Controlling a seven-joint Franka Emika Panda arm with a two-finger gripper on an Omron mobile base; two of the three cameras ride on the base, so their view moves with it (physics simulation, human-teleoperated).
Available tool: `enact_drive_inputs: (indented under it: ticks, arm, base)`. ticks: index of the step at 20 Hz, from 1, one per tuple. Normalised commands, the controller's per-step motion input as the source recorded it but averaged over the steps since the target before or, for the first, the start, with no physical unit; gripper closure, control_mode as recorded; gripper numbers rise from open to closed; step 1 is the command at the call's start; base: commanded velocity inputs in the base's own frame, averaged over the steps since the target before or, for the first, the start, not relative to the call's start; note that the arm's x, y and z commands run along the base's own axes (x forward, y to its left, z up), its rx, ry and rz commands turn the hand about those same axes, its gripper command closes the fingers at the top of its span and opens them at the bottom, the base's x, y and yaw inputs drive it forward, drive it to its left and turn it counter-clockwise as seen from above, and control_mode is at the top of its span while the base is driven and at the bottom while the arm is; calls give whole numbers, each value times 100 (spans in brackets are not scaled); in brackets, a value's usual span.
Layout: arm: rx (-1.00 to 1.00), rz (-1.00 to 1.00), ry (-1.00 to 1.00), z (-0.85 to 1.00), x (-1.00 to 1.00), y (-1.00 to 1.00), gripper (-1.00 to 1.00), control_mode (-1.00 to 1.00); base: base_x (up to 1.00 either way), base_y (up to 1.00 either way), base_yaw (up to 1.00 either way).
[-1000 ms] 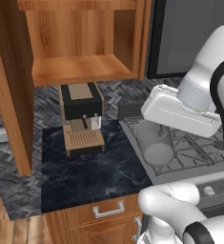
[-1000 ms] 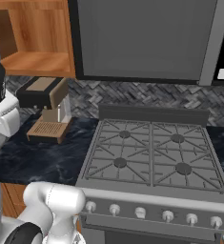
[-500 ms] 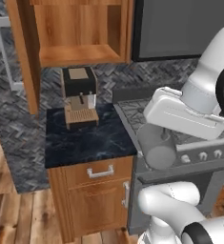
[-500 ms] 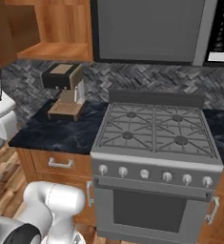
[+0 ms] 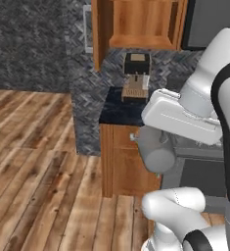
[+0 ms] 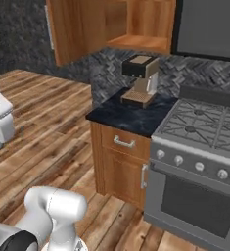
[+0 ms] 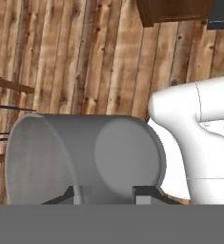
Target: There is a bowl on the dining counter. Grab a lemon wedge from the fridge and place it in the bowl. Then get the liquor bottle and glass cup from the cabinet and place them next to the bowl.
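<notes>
Floor [image 5: 33, 162], item 1: warm brown wooden planks with visible knots, matte, at the left of the left base view. Item 2: cabinet [image 5: 136, 22], orange-brown wood, open-fronted, box-shaped, mounted above a dark veined marble table [image 5: 119, 110] on a wooden drawer unit. Item 3: coffee machine [image 5: 137, 76], black and tan, squared, standing on that table. Item 4: glass cup [image 5: 155, 149], grey, translucent, smooth straight-sided cylinder, lying on its side in the gripper [image 7: 106, 193], which we find clamped across its wall near the base. Item 5: stove [image 6: 199, 147], grey metal with dark grates and round knobs. We judge the step in hand to be carrying the cup toward the bowl; we advise a steady, unchanged grip, slow base turns, and righting the cup before setting it down.
</notes>
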Motion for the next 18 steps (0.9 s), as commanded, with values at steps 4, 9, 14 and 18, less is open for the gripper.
enact_drive_inputs:
  ticks: [4,9,14,18]
  arm:
    - [0,0,0,0,0,0,100,100]
    - [0,0,0,0,0,0,100,100]
    - [0,0,0,0,0,0,100,100]
    - [0,0,0,0,0,0,100,100]
  base:
    - [-9,40,80]
    - [27,38,74]
    - [83,31,58]
    - [100,33,42]
